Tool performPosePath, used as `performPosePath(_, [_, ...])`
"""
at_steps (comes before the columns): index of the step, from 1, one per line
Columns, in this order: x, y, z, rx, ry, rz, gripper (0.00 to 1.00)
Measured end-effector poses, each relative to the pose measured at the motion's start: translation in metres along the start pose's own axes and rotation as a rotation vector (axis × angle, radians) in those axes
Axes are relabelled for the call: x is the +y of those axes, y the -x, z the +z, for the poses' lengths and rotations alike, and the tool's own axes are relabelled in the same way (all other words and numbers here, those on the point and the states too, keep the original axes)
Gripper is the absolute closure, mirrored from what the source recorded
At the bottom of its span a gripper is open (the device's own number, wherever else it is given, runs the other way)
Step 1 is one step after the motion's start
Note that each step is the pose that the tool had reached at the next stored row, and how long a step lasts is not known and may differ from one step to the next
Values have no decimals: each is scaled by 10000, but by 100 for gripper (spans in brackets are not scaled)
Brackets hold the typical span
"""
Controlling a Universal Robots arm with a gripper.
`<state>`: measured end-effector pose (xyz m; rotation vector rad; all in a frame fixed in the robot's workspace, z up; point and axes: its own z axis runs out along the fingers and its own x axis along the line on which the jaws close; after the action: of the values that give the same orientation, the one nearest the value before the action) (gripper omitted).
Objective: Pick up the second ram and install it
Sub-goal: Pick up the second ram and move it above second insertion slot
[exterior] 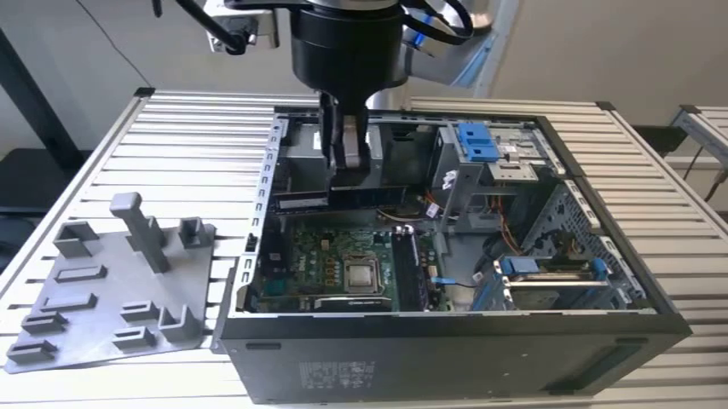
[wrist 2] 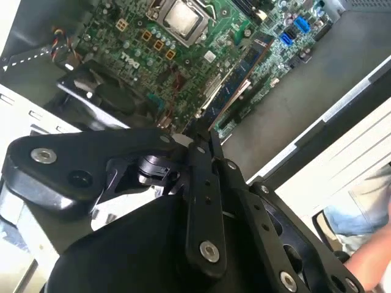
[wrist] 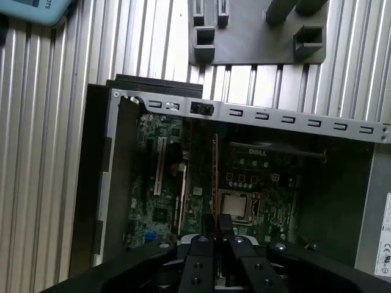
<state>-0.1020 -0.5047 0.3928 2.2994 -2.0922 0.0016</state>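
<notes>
Starting at the exterior view's left, a gray plastic tray [exterior: 97, 311] with raised blocks lies flat on the slatted metal table [exterior: 182, 145], just beside the open computer case [exterior: 455, 328]. The tray's far blocks stand taller than the near ones.

Next to the right, the gripper [exterior: 348, 175] hangs straight down from the arm into the far part of the case. Its fingers are pinched together on the second ram [exterior: 305, 202], a dark flat stick. The stick hangs level below the fingertips, its long side running across the view. It sits above the circuit board [exterior: 302, 256], near the case's far wall, and is not in a slot. In the first wrist view the same stick [wrist: 215, 177] shows edge-on as a thin line. That line runs out from the closed gripper [wrist: 217, 231] over the board. In the second wrist view the gripper [wrist 2: 204, 139] has its two fingers pressed close, tips over the board.

Further right on the board sits the square silver processor [exterior: 361, 274], seen in both wrist views as well [wrist 2: 180, 15] [wrist: 234, 204]. Just beside it to the right, the twin stick [exterior: 405, 264] stands upright in its slot.

At the exterior view's right, blue plastic brackets [exterior: 478, 141] sit on the drive cage near the case's far corner.
</notes>
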Motion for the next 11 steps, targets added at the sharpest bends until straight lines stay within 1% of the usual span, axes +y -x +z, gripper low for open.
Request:
performPosePath(7, [-145, 6, -3, -2, 5, 203, 86])
performPosePath(11, [-242, 10, -6, 2, 8, 290, 86])
